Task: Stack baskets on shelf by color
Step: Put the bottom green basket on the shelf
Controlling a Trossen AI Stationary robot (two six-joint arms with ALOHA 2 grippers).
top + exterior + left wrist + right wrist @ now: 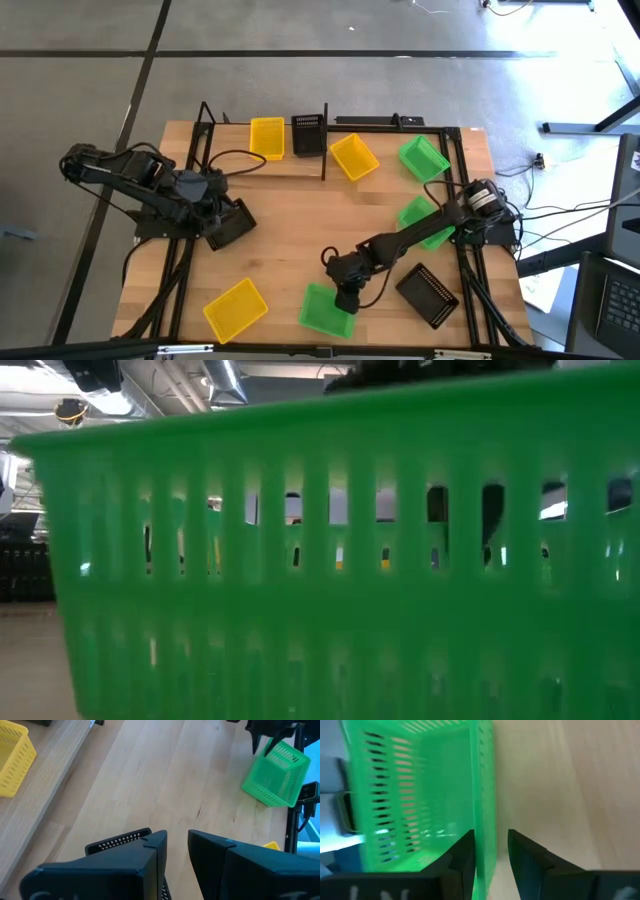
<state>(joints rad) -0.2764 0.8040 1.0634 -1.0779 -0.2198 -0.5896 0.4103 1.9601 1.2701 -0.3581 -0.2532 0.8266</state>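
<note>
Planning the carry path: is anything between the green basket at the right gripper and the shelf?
No. Open tabletop lies between the front green basket, at the right gripper, and the shelf.

Open tabletop (pixel 290 225) spreads in front of the shelf (pixel 330 160), between the two arms, offering the widest passage. On the shelf, a yellow basket (pixel 267 138) and a black basket (pixel 308 134) stand with a narrow gap between them; a second yellow basket (pixel 353 156) and a green basket (pixel 423 158) are on the table to the right of the shelf. Toward the near edge from the shelf, a yellow basket (pixel 235 308), a green basket (pixel 327 311) and a black basket (pixel 428 295) stand side by side. The right arm (pixel 420 232) lies across another green basket (pixel 412 212).
</note>
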